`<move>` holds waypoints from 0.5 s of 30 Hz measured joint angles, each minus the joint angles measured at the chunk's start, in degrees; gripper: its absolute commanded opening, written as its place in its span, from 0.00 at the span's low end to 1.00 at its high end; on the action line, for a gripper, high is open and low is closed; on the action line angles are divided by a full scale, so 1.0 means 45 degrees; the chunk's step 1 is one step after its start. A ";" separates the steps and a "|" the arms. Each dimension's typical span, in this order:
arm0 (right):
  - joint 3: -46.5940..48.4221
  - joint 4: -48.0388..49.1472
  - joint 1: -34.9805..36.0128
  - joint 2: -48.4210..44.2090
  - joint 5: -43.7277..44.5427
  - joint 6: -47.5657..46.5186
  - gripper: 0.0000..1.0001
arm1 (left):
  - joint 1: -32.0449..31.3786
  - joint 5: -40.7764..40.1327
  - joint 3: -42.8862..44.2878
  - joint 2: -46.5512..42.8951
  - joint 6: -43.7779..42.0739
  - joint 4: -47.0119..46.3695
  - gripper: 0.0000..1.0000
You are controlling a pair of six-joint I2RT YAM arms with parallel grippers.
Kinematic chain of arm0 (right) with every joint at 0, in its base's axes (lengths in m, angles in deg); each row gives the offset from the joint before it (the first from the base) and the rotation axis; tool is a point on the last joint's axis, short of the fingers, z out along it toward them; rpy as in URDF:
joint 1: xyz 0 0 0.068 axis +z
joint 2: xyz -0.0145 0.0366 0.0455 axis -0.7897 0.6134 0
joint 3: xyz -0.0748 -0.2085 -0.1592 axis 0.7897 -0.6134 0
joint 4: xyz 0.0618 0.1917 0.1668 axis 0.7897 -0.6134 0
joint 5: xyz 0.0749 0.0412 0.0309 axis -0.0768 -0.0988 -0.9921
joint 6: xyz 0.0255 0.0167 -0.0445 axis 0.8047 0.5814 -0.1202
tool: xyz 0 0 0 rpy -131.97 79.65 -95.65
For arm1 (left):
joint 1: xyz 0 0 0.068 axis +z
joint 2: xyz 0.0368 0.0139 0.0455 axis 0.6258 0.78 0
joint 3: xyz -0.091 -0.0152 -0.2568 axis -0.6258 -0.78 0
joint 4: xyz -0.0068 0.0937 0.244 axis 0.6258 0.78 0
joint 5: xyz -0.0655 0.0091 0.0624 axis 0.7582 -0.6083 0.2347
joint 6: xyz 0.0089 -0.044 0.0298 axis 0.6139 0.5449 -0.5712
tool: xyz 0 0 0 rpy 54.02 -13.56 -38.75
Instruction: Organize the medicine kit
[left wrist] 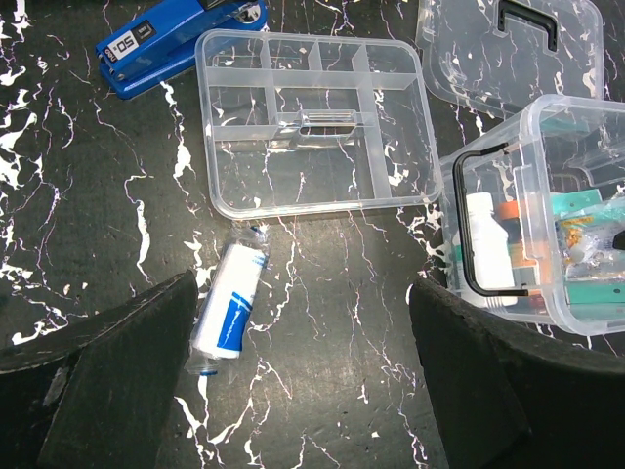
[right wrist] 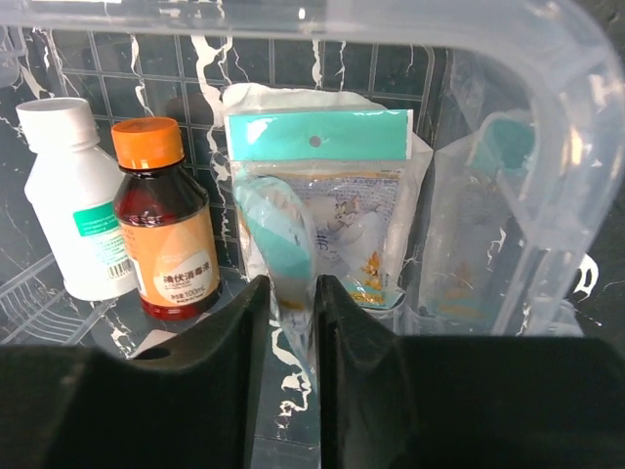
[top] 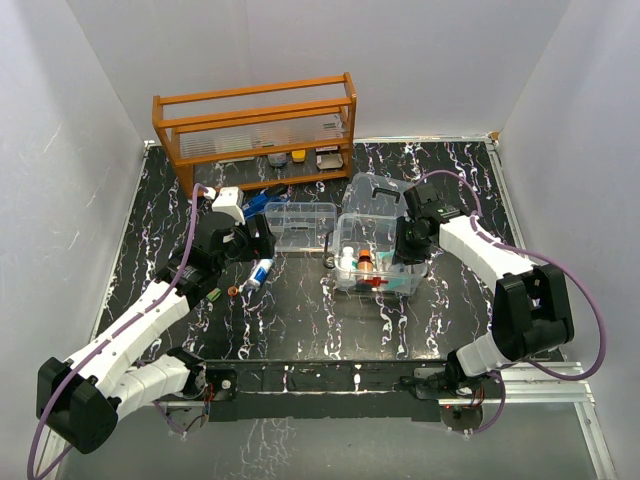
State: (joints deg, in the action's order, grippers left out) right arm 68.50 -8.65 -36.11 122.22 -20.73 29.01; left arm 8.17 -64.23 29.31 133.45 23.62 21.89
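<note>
- The right gripper (right wrist: 290, 293) is down inside the box (right wrist: 547, 147). Its fingers (right wrist: 220, 362) are pinched almost together on a clear packet (right wrist: 278, 239) with a teal piece in it, and it looks like a real grasp.
- The step in hand, as I read it, is setting or shifting that packet among the box's contents.
- Left of those fingers stands a brown bottle (right wrist: 161, 225), with a white bottle (right wrist: 68, 205) further left. Behind the fingertips leans a pouch (right wrist: 317, 137) that touches the held packet.
- Right of the fingers the box wall curves in close. There is little side room, so I judge the clean way out is straight up.
- The left gripper (left wrist: 305, 288) hangs released over the table (left wrist: 78, 195). Its fingers (left wrist: 117, 371) are spread wide and hold nothing.
- A tube (left wrist: 229, 308) lies tilted just inside the finger on the left of the wrist view. It does not touch that finger.
- Ahead of those fingers lies the tray (left wrist: 312, 127), its compartments bare. Beyond it are the stapler (left wrist: 181, 39) to the left and the lid (left wrist: 508, 39) to the right.
- The box corner sits just beside the other finger, so a swing that way is tight.
- Next move, as a judgement: free the packet and lift clear. Then centre the left fingers over the off-side tube before closing across its width.
</note>
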 measured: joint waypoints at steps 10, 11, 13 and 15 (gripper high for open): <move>0.0189 -0.0267 0.0000 -0.0491 0.0685 0.0248 0.32 | 0.0000 -0.0005 0.0005 0.0000 0.0000 0.0000 0.89; 0.0291 -0.0340 -0.0005 -0.0578 0.0777 0.0257 0.32 | 0.0000 -0.0005 0.0000 0.0000 0.0000 0.0000 0.89; 0.0461 -0.0355 -0.0005 -0.0777 0.0918 0.0267 0.31 | 0.0000 -0.0005 0.0005 0.0005 0.0000 -0.0005 0.89; 0.0539 -0.0321 0.0010 -0.0957 0.0976 0.0262 0.30 | 0.0000 0.0000 0.0005 0.0005 0.0000 0.0000 0.89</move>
State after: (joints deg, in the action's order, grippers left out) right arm 70.93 -10.09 -36.06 117.92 -16.34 30.19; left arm 8.17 -64.23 29.33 133.47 23.62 21.89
